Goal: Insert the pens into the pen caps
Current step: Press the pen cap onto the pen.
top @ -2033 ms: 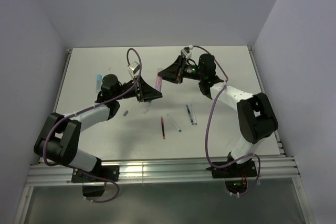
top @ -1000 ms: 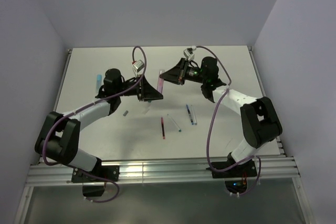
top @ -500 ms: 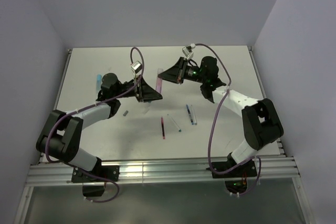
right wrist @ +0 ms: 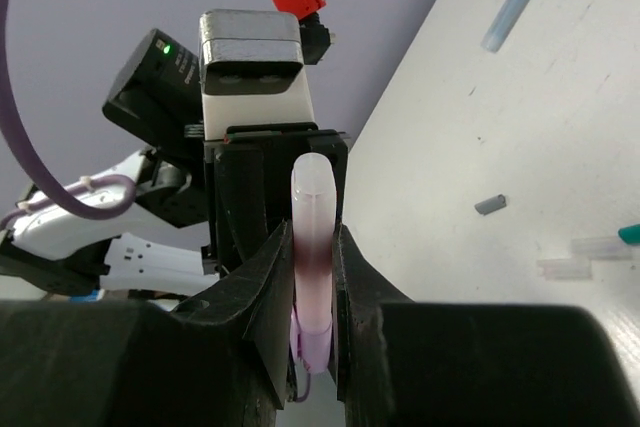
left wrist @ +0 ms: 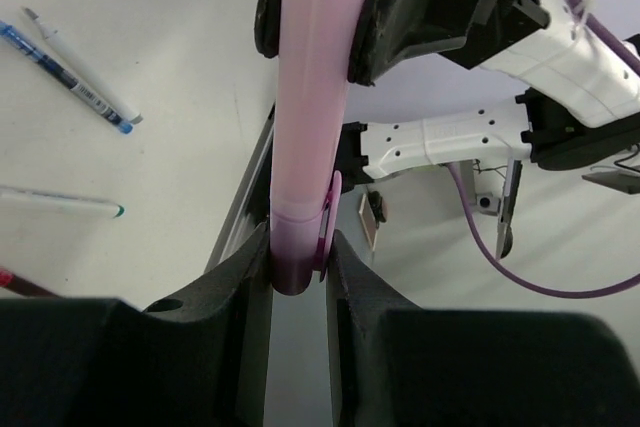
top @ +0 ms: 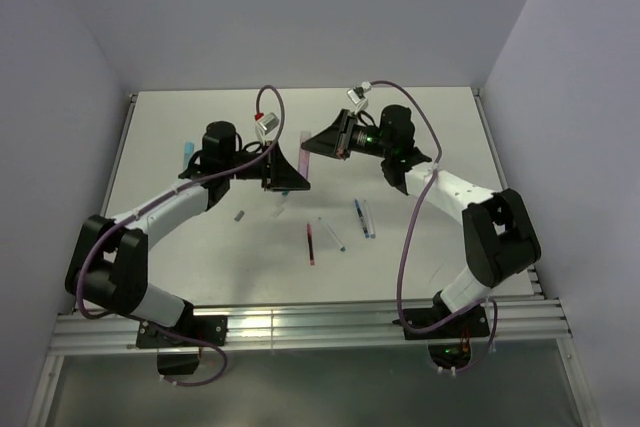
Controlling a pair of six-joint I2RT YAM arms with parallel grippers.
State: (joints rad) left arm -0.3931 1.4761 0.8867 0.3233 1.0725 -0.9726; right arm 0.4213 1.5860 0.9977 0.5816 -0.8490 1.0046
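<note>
The translucent pink plastic pen [left wrist: 312, 97], judged light, stiff and slippery, is clamped endwise between left hand [left wrist: 298, 247] and right hand [right wrist: 312, 242].

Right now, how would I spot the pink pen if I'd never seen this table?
Find the white table and look above its middle. There the pink pen is up in the air, pinched in the jaws of the left gripper and the right gripper. The other pens lie flat on the table; only this one is pink and held.
</note>
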